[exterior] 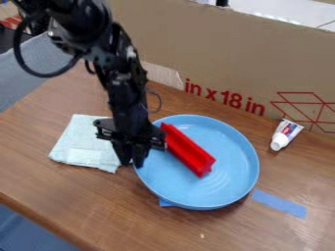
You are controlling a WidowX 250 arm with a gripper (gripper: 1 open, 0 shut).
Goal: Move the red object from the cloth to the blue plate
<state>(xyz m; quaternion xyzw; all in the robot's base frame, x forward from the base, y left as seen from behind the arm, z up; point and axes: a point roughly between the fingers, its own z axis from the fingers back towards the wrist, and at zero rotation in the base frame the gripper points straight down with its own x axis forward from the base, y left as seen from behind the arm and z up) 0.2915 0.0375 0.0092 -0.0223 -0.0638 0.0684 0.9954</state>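
The red object [187, 149] lies flat inside the blue plate [225, 175], slanting from upper left to lower right, with nothing touching it. My gripper [131, 157] points down over the plate's left rim, between the cloth [81, 143] and the red object. Its fingers look drawn together with nothing between them. The cloth lies flat on the table to the left of the plate, and the arm hides its right edge.
A small white tube [280, 135] lies right of the plate. A cardboard box [256, 54] stands along the back. A strip of blue tape [279, 207] is stuck near the plate's lower right. The table's front edge runs close at the lower left.
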